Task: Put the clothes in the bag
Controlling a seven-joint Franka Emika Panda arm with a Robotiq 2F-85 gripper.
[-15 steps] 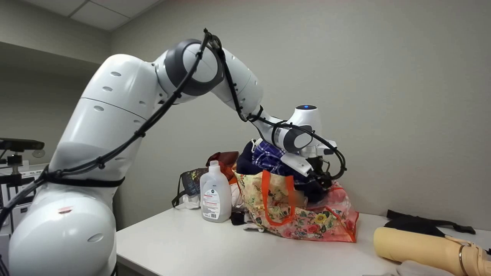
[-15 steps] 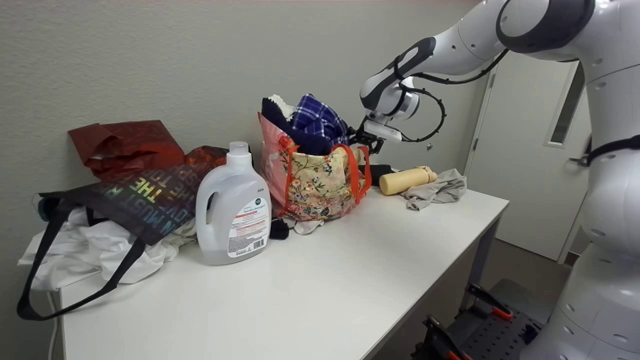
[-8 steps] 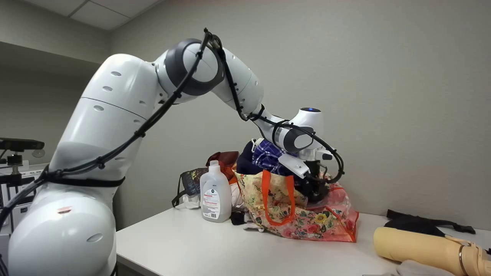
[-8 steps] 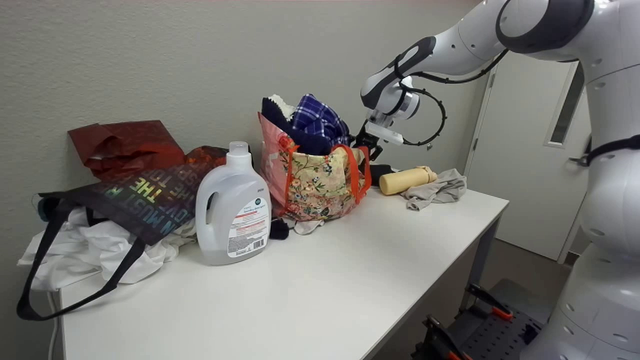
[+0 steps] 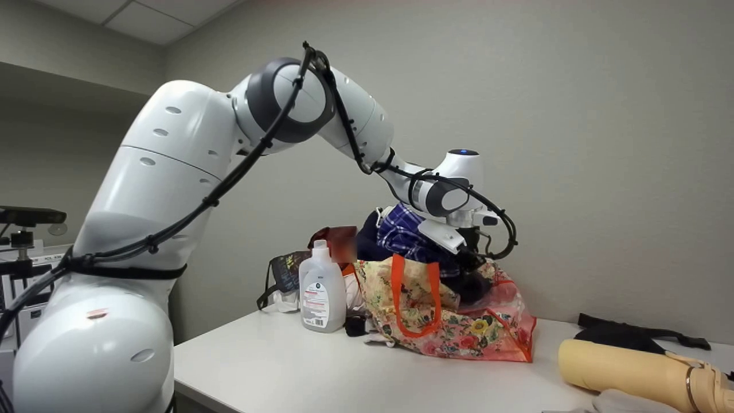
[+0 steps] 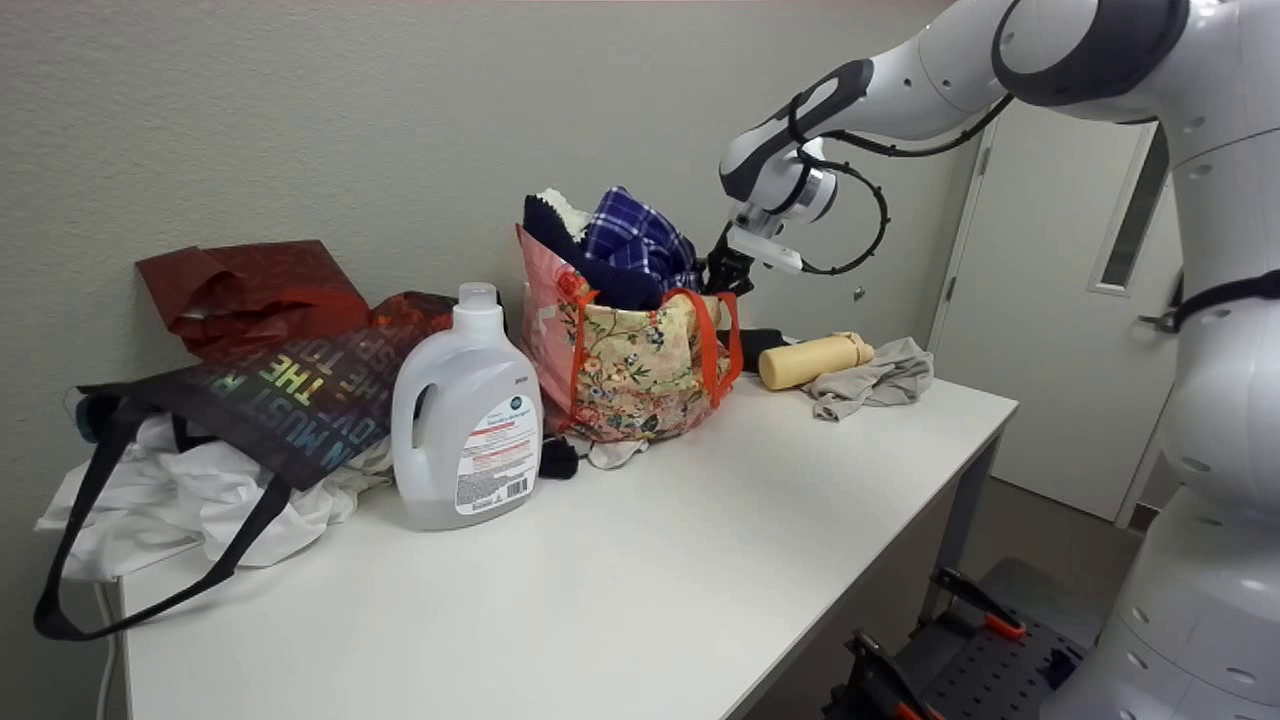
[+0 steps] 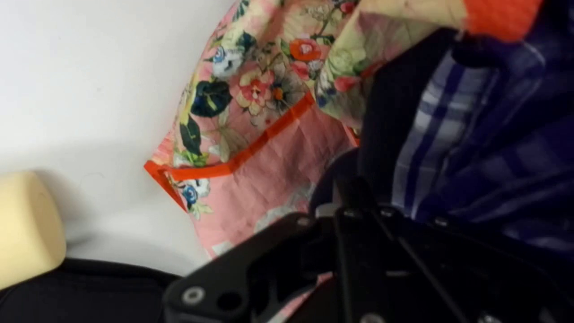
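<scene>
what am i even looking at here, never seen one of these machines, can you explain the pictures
The big white thing is a robot arm, steered by a person; its black gripper works like a hand. Both exterior views are shot from spots away from it, looking at the table from different places. The close-up is shot from its own wrist.

On the table stands a floral bag, with navy checked clothes bulging above its rim. Nearby are a white plastic bottle, a yellow flask lying on its side, a grey cloth, and a dark printed bag on white fabric.

The gripper is down by the clothes, but dark against dark is hard to make out, so I can't tell whether it holds any.
</scene>
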